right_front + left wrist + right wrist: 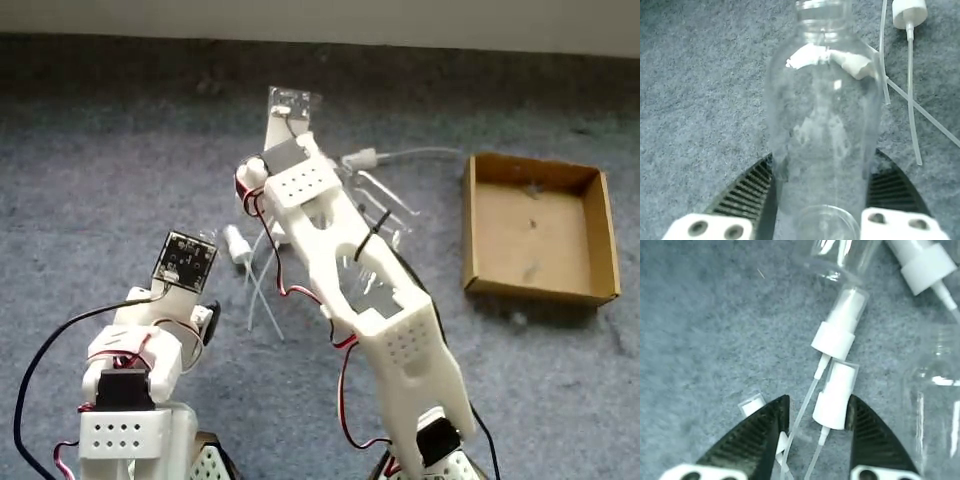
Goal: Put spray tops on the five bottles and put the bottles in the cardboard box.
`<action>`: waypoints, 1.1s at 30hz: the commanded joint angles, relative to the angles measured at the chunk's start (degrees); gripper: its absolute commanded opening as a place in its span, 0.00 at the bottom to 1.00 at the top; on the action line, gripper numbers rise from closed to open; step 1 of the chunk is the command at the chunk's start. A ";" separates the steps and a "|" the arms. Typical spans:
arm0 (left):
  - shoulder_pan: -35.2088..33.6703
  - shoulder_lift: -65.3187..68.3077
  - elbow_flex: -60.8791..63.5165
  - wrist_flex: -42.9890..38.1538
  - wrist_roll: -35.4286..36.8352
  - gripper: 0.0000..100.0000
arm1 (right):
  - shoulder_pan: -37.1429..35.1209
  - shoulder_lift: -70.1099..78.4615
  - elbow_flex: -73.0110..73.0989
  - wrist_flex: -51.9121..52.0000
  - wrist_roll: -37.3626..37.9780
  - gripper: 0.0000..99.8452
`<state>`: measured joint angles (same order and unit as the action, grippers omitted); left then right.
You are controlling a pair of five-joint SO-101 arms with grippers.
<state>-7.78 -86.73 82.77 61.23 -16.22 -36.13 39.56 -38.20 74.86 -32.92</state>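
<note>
Plainly, the capping step is in hand, and no bottle has yet been boxed: the cardboard box [535,230] is seen bare inside, well apart from both arms on the grey tabletop [100,160]. A clear bottle [822,110] is held in the left claw [823,156], whose fingers are closed against its two sides; its neck is seen open, with no top fitted. A loose spray top [909,12], with its long dip tube trailing, is seen lying on the tabletop near that neck. The right claw [818,399] is part open over a cluster of parts and has hold of nothing. A white spray top [836,395] lies between its fingers, nearer to one than to the other, and is not pinched. A second spray top [839,330] is found just beyond it, almost end to end. It is judged that most of the task remains to be done. For the next move, the right claw would need to be lowered and closed on the white spray top's body rather than on its thin tube, which could bend or slip away. That top would then have to be carried across to the held bottle, its tube threaded into the open neck, and the cap seated while the bottle is steadied by the left claw.
</note>
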 commanded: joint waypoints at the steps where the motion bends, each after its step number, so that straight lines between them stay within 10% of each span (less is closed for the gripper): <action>1: -0.75 -0.22 -0.57 -1.14 0.62 0.09 | 0.75 -1.10 -2.51 -1.54 -1.05 0.18; 16: -0.75 -0.22 -0.57 -1.14 0.62 0.09 | 0.75 -1.80 1.10 -0.92 -0.79 0.18; 33: -0.31 0.04 -0.40 -1.05 0.70 0.09 | 4.62 -8.40 -21.76 26.51 2.29 0.18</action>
<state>-7.78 -86.73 82.77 61.23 -16.22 -33.76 36.75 -52.62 96.22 -32.92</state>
